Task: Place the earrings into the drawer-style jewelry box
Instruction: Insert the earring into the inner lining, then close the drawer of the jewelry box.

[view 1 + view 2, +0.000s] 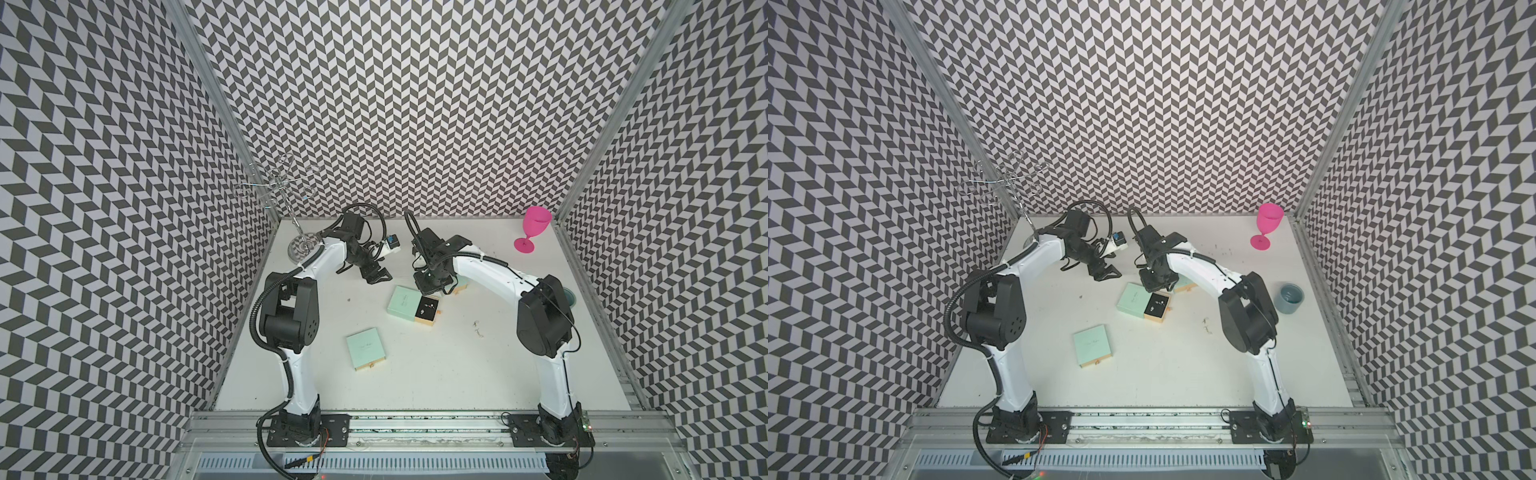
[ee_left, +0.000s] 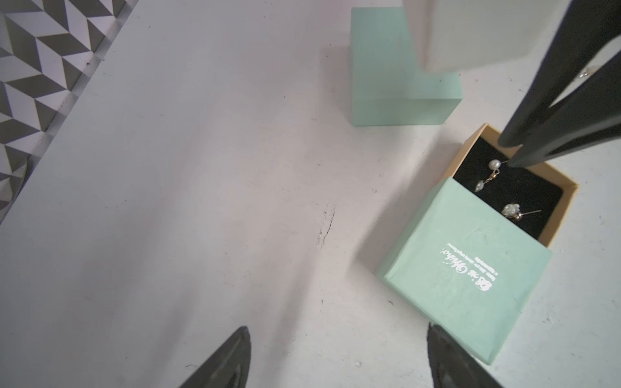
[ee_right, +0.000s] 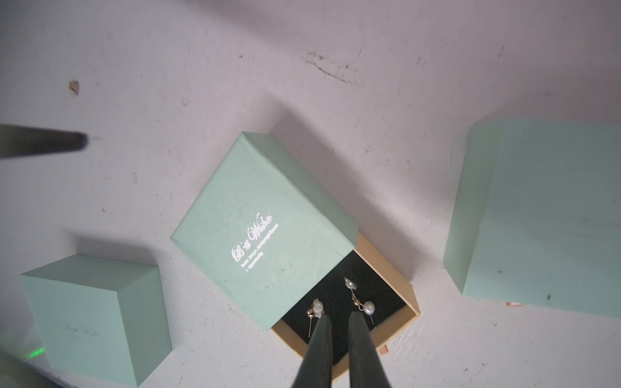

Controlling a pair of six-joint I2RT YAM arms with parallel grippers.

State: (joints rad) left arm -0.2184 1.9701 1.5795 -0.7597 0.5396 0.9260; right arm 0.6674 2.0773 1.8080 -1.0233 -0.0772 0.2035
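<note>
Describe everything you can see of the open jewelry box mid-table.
The jewelry box is a square mint-green card sleeve with silver script on top, lying flat on the white table. Its tan drawer is pulled partway out, showing black lining where two pearl earrings lie. The right gripper points into the drawer, jaws nearly shut; contact is unclear.

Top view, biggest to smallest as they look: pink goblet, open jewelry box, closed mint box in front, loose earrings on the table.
1. open jewelry box, drawer out
2. closed mint box and pink goblet: they look alike and the goblet stands farther back, so unranked
3. loose earrings, tiny
</note>
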